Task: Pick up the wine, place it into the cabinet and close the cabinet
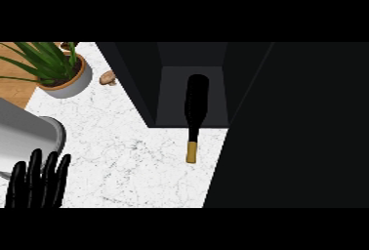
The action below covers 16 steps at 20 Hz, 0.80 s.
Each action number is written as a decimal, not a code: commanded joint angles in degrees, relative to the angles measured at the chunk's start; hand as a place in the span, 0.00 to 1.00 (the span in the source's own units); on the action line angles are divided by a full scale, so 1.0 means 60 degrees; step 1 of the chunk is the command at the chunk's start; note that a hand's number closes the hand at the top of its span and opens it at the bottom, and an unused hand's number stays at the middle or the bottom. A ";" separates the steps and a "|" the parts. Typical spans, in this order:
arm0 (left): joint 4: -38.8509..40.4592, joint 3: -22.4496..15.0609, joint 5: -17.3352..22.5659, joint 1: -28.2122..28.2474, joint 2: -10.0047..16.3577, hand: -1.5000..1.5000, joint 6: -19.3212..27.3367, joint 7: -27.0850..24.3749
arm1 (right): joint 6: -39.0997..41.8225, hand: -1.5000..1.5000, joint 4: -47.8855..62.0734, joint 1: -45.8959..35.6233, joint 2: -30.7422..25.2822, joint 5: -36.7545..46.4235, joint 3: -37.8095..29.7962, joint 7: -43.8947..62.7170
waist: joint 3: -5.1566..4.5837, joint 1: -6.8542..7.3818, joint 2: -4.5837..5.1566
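Note:
The wine bottle [195, 100] is black with a gold cap [191, 152]. Its dark body shows inside the open dark cabinet [191, 63], while its neck and cap show over the white marble counter [130, 156]. I cannot tell whether it stands or lies. No hand touches it. My left hand [37, 181] rests open at the lower left edge, fingers up, well away from the bottle. A large black door panel [288, 132] fills the right side. My right hand does not show.
A potted green plant [63, 73] stands at the back left, with a small brown object [108, 78] beside it. A big grey cylindrical shape [29, 136] sits at the left edge behind my left hand. Wooden surface [14, 90] borders the counter's far left.

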 commanded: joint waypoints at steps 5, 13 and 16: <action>-0.0448 0.2261 0.1385 0.0780 0.1008 0.00 -0.1161 0.0354 | -0.0128 1.00 -0.1553 0.0432 0.0110 0.0546 0.2587 0.0355 | -0.0003 -0.0025 -0.0013; -0.0090 0.3634 0.2053 0.1913 0.1614 0.00 -0.2807 0.0165 | -0.2584 1.00 -0.0970 -0.0626 0.0187 0.2085 0.4781 0.0212 | -0.0019 0.0102 -0.0050; 0.0211 0.3888 0.2147 0.1804 0.1510 0.00 -0.3114 0.0111 | -0.3243 1.00 -0.0642 -0.0800 0.0179 0.2608 0.5463 -0.0165 | -0.0024 0.0052 -0.0062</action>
